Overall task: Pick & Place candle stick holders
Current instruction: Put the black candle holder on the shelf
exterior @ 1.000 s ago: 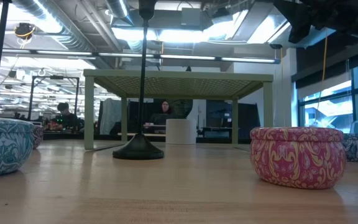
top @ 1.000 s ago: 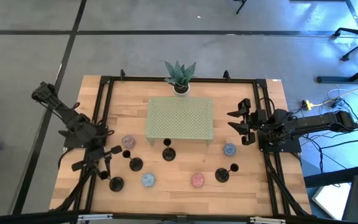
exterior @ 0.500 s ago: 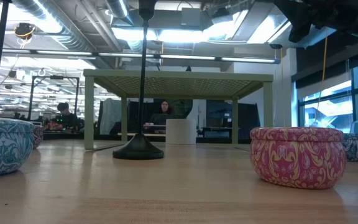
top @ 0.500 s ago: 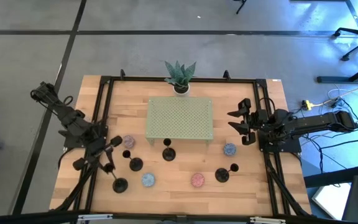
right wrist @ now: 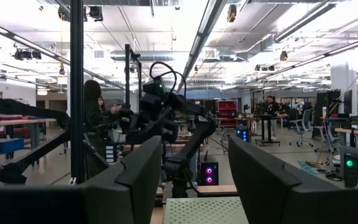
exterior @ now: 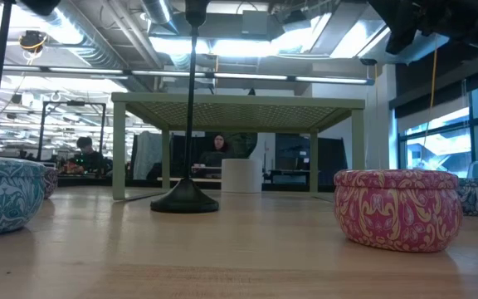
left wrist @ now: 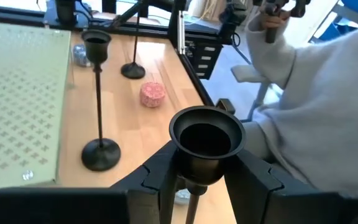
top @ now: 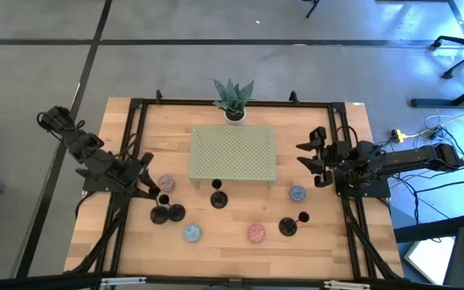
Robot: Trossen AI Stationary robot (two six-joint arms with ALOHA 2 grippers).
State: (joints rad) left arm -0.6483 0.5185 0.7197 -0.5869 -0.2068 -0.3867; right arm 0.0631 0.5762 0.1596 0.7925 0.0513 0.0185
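Wooden table [top: 240, 242] near its left edge: left pincer [left wrist: 197, 177] clenched on a candle holder [left wrist: 205, 138]. Its base may clip the neighbouring holder [top: 176, 213] and topple it. Right pincer [top: 311, 158] waits released at the right edge.

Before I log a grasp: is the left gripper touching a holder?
Touching. In the left wrist view the left gripper clamps the holder by its cup.

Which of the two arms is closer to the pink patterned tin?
Neither clearly. The pink tin lies near the table's front; the left pincer, gripping a candle holder, and the right pincer sit about equally far off on opposite sides.
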